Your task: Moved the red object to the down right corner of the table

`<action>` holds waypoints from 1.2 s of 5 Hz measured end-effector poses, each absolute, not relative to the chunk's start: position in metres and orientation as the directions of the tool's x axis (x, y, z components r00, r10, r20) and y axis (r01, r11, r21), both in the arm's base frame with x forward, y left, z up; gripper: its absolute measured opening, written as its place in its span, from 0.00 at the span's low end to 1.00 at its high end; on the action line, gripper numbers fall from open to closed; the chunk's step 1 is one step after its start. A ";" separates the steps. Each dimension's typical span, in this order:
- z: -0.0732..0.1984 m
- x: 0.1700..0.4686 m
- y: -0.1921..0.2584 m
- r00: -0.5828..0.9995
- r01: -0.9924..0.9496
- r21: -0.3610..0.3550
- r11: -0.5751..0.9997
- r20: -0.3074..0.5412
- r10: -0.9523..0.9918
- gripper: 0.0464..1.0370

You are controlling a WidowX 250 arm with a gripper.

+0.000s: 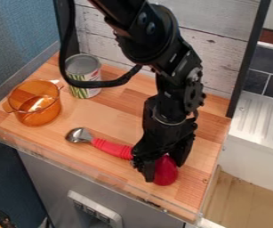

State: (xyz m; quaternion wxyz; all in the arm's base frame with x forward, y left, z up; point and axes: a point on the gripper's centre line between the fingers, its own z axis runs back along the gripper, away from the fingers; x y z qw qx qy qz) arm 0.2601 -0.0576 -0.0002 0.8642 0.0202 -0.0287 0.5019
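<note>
The gripper [163, 168] hangs down over the front right part of the wooden table, pointing at the surface. Its two fingers stand on either side of a dark red, rounded object [166, 173] and look closed against it. The object's lower part shows below and between them, close to the tabletop; its upper part is hidden by the gripper.
A metal scoop with a red ribbed handle [111, 148] lies just left of the gripper. An orange transparent pot [37, 109] and a tin can [83, 73] stand at the left and back left. A clear rim [73, 164] runs along the table's front edge.
</note>
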 end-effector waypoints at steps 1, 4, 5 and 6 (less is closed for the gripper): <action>0.000 0.261 -0.057 0.495 -0.869 0.004 0.496 0.065 0.867 0.97; 0.049 0.271 -0.052 0.465 -0.868 -0.140 0.476 0.100 0.879 0.96; 0.069 0.268 -0.052 0.478 -0.844 -0.218 0.489 0.104 0.872 0.96; 0.071 0.267 -0.046 0.490 -0.837 -0.226 0.499 0.095 0.866 0.96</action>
